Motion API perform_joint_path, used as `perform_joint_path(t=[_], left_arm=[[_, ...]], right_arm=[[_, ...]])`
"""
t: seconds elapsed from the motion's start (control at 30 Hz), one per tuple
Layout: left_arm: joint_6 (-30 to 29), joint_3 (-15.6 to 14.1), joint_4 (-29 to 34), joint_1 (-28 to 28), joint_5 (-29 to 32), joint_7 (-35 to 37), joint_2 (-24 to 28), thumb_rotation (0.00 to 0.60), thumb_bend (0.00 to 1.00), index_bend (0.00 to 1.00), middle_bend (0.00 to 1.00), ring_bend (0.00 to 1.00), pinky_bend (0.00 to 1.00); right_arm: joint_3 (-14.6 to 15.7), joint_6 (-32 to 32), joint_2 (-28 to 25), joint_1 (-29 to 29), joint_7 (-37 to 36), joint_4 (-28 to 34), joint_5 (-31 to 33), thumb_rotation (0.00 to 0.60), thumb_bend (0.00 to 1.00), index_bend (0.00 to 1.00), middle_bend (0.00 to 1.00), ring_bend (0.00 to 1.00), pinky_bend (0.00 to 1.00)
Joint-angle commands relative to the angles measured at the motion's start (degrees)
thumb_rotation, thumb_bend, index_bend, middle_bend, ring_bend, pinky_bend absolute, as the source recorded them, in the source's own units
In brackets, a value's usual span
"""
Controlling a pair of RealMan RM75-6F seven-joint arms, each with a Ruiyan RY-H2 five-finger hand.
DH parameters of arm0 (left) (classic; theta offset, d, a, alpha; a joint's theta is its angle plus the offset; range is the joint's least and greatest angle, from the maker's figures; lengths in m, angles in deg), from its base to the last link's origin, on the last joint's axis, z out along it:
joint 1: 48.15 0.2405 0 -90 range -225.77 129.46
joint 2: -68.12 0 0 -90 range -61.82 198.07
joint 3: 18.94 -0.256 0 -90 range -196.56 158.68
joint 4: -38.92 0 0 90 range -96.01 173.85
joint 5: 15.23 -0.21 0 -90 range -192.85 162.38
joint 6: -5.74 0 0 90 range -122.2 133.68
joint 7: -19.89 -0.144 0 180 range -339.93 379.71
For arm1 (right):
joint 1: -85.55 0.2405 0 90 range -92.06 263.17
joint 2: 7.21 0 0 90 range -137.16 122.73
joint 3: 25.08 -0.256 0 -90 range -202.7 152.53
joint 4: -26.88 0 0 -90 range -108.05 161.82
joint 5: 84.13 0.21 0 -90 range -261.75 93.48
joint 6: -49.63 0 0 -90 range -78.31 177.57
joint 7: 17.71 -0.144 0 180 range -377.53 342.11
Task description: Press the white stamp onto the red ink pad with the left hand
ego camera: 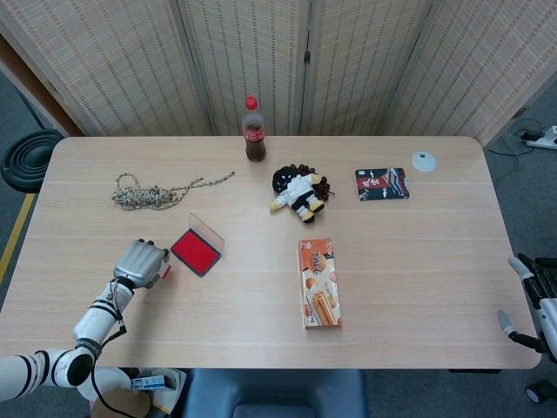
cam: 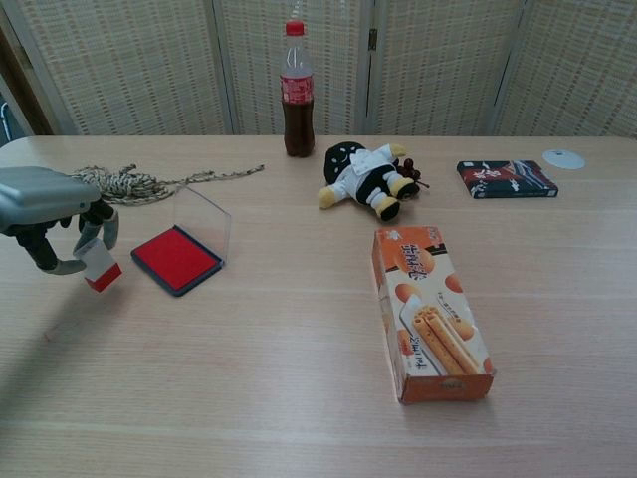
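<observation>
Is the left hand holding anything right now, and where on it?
Yes: the left hand pinches the white stamp by its upper white body; the red-inked face points down.

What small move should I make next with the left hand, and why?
Probably ease the left hand down to set the white stamp on the table: its red face looks inked, and it hangs beside the red ink pad, not over it.
</observation>
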Motion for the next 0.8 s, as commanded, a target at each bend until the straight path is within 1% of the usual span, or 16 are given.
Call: perform_joint_path(t=[0.03,0.27,0.8], left_arm=[[1.0,0.41,-1.66,0.8,-1.17,1.38,-1.04,0.6,0.35,0.64,0.52,0.33,0.35],[2.51,1.1,-4.11,1.76,-3.09,3.16,-2.11,0.6,0.35,0.64,0.52,0.33,0.35],[3.49,2.5,-6.04,3.53,-4.78,3.73,-3.47,0.6,0.35,0.64,0.52,0.33,0.35]], right_arm=[[0.05,0.0,0.02,0.0,0.05,0.0,-0.02,0.6,0.38,0.02,0.0,0.0,0.0],[0.12,-0.18,0.1,0.13,0.37,0.09,0.07,0.6,0.38,0.02,0.0,0.0,0.0],[0.39,0.91,0.05,-0.25,0.7,0.42,-0.57,0.6,0.38,0.02,0.0,0.0,0.0]])
